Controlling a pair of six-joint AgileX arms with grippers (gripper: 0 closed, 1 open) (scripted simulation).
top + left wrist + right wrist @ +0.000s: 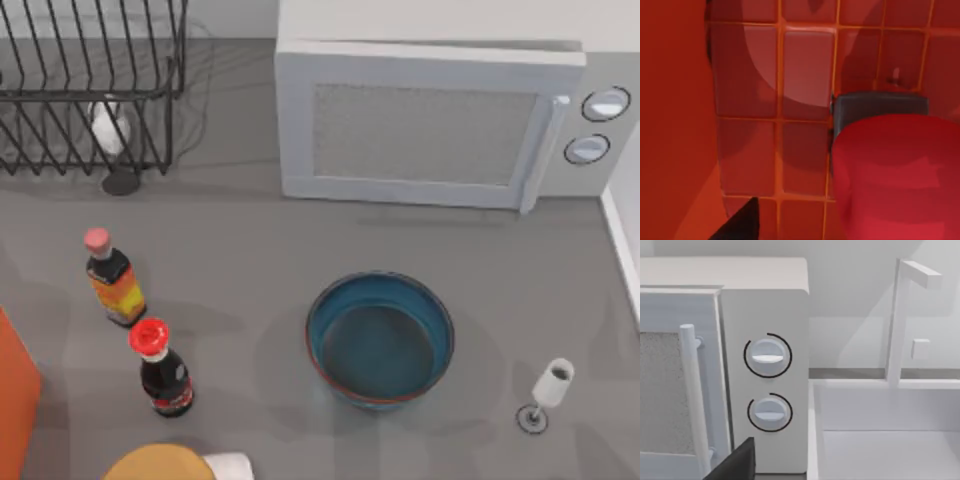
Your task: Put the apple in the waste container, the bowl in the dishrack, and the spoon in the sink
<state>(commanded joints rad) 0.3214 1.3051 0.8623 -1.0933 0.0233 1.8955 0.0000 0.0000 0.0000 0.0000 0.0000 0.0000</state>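
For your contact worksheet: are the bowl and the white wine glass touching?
Apart. The top view shows bare grey table between the bowl and the wine glass.

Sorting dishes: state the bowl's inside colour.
Teal-blue inside the bowl, with a thin reddish-brown rim; the top view shows it best.

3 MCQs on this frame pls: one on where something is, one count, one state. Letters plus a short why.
1. Where does the bowl stand?
A. inside the dishrack
B. on the table in front of the microwave
C. on top of the microwave

2. How many bottles stand on the table?
A. one
B. two
C. four

3. What state is the microwave door in?
A. slightly ajar
B. wide open
C. missing

Key: 1 B, it sits on the grey table, below the microwave in the top view, with the dishrack far off at top left. 2 B, a pink-capped bottle and a red-capped bottle. 3 A, the door stands out a little from the front at its handle side.
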